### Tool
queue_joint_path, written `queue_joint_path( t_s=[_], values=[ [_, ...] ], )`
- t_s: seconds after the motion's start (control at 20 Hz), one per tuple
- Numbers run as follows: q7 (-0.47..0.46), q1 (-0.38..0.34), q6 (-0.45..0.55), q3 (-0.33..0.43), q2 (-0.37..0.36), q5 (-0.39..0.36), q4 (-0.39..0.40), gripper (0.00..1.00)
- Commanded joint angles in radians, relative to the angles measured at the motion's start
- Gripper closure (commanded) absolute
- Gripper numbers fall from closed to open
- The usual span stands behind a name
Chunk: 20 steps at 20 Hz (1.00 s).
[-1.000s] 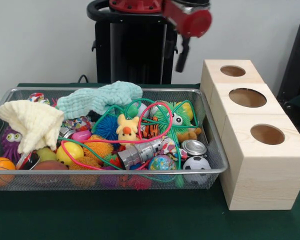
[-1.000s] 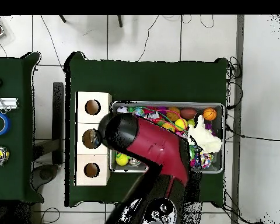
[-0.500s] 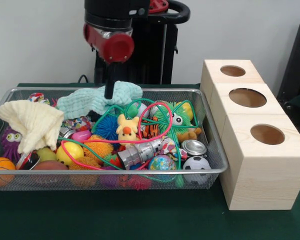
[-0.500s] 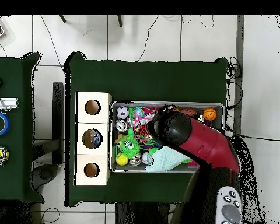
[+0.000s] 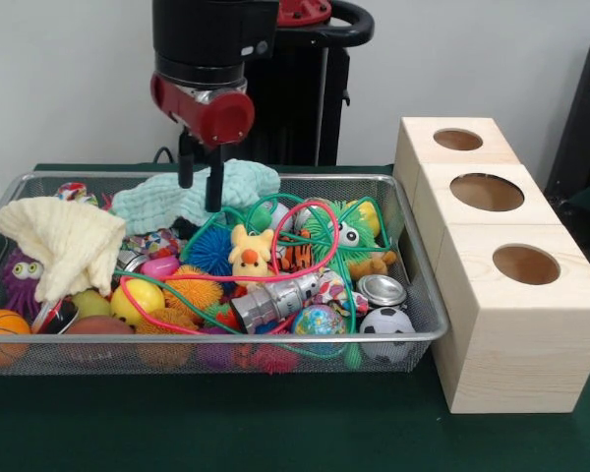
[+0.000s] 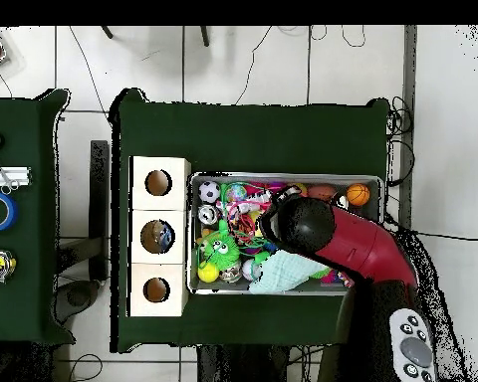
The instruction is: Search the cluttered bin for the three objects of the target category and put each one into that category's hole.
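In the overhead view one small blue-and-brown object lay already inside the middle hole of the pale wooden three-hole box, while the two other holes looked empty, so I judged that one of the three objects was delivered and two were left to find. What the object was, and so which category was the target, I could not tell; the remaining ones were presumably somewhere in the silver wire-mesh bin, among the heap of toys. The bin was very full: a cream-yellow folded cloth at one end, a mint-green waffle cloth at the back, a small yellow plush reindeer in the middle under tangled green and pink cords, a shiny metal cylinder, a small soccer ball and an orange basketball toy. The red and black gripper hung over the middle of the bin, in front of the mint-green waffle cloth. Its two black fingers stood clearly apart, with a visible gap between them and nothing held in it. Their tips were in the air well above the toys. It seemed the search for the second object was only beginning.
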Motion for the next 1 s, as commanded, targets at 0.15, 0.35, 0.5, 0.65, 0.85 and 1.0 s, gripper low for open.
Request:
queue_joint_path(
  t_s=[0.15,0.35,0.5,0.65,0.85,1.0],
  values=[
    [-0.189,-0.001,0.003,0.180,-0.061,-0.140,0.123,0.00],
    [-0.246,-0.050,0.029,0.246,-0.056,-0.168,0.117,0.00],
    [-0.272,-0.072,0.049,0.278,-0.056,-0.188,0.115,0.00],
    [-0.298,-0.106,0.060,0.321,-0.055,-0.213,0.120,0.00],
    [-0.290,-0.131,0.077,0.354,-0.057,-0.238,0.120,0.00],
    [-0.272,-0.145,0.083,0.371,-0.060,-0.254,0.120,0.00]
  ],
)
